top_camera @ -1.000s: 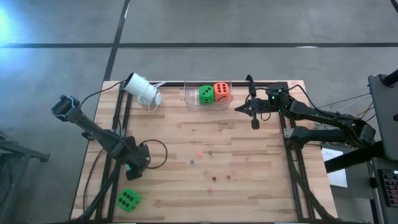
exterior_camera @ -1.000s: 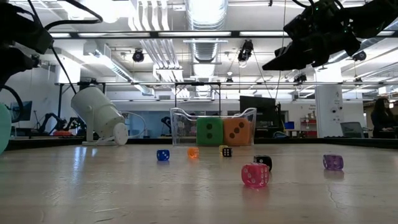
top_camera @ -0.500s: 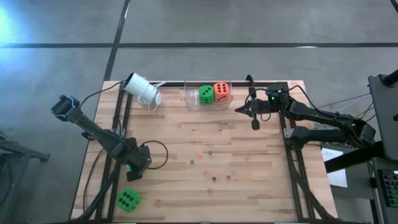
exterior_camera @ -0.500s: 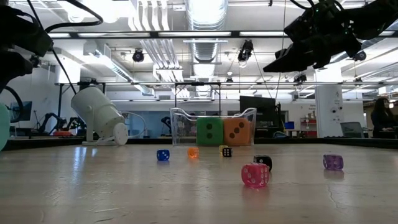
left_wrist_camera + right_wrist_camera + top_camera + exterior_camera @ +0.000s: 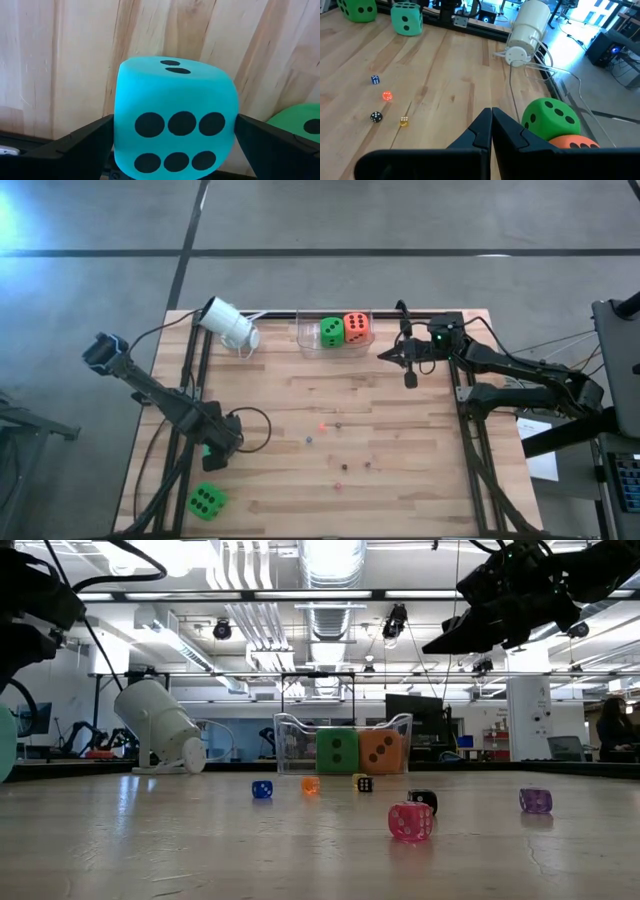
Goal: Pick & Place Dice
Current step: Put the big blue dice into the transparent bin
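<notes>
The teal die [image 5: 175, 120] sits between the fingers of my left gripper [image 5: 212, 448] near the table's left edge; it also shows in the right wrist view [image 5: 407, 19]. One green die [image 5: 207, 501] rests on the table at the near left corner. The other green die [image 5: 331, 331] and the orange-red die [image 5: 356, 328] sit side by side in a clear tub [image 5: 305, 338] at the far edge. Several tiny dice [image 5: 322, 425] lie scattered mid-table. My right gripper [image 5: 409, 378] hangs shut and empty above the table, just right of the tub. My left gripper is open, with the teal die between its two fingers [image 5: 85, 142], one beside each of two opposite side faces [image 5: 125, 145]. The six-pip face is turned toward the wrist camera. The die rests on the table.
A white cylinder on a small stand sits at the far left, with a cable beside it. Dark rails [image 5: 190, 370] run along the table's left and right sides. Bare wood lies between the tiny dice and the tub.
</notes>
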